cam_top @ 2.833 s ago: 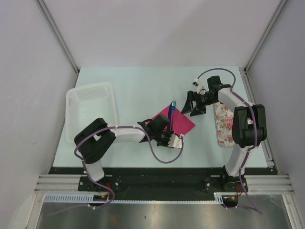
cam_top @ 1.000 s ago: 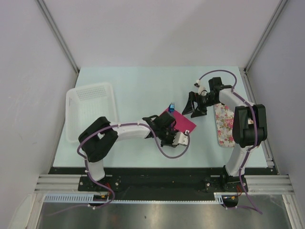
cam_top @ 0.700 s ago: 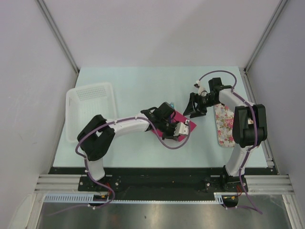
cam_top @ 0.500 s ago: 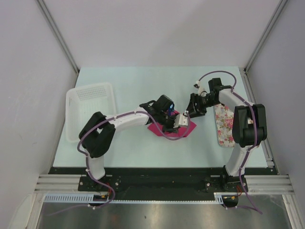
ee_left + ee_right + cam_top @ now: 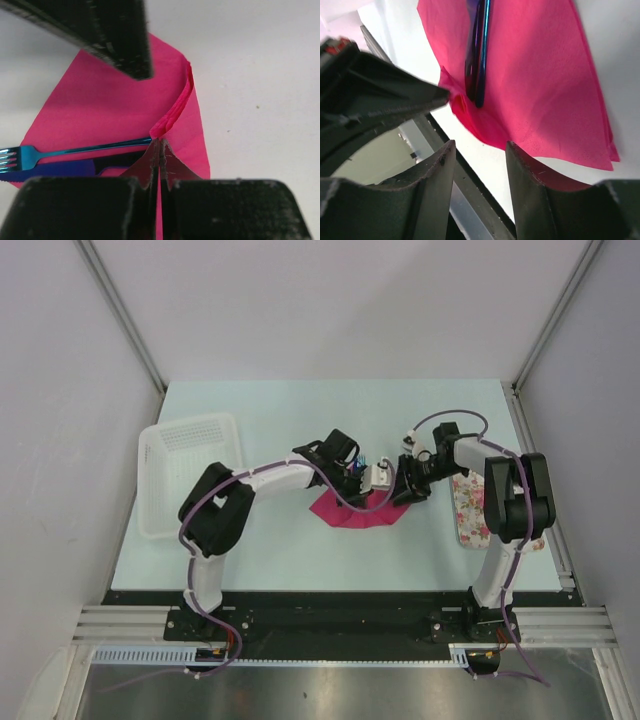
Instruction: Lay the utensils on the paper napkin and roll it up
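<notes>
We see the left gripper (image 5: 159, 150) pinched on the paper napkin (image 5: 110, 110) corner, mid-frame in the top view, utensils (image 5: 75, 150) lying on it — looks like the folding step. The right gripper (image 5: 480, 147) sits apart, empty — next we'd roll the napkin snugly over them.

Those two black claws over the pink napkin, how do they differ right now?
The left gripper is shut, pinching a raised fold of the paper napkin; the right gripper has its jaws apart and grips nothing. The left gripper reaches in from the white basket's side, the right gripper from the floral tray's. Both are black, two-fingered, and meet at the napkin holding the utensils.
</notes>
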Available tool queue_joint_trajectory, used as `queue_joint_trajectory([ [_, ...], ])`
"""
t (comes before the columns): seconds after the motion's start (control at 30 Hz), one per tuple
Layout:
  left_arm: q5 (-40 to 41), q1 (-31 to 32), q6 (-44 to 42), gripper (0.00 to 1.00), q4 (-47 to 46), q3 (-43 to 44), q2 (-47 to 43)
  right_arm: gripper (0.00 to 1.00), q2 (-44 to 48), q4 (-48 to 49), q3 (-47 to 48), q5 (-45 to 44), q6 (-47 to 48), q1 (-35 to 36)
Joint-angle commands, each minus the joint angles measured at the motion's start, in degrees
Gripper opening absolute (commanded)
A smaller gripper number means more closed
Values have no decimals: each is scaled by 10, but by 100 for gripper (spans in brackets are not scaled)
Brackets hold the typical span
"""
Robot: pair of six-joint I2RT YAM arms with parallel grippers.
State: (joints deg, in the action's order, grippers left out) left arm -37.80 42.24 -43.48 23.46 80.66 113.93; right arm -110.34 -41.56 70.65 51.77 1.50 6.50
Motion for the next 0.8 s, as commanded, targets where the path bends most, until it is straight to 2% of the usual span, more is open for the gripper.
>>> queue_joint_trajectory([
  [0.0,-24,-13,10,0,-10,28,12,49,-8,19,-18,32,-4,14],
  [0.4,-23,-28,23,0,-38,29,23,55,-27,27,-19,6,2,53],
  [0.67,-22,-30,28,0,-54,15,22,52,-46,43,-17,-15,1,57],
  [0.77,-11,-30,34,0,-66,11,21,45,-51,46,-17,-19,0,61],
])
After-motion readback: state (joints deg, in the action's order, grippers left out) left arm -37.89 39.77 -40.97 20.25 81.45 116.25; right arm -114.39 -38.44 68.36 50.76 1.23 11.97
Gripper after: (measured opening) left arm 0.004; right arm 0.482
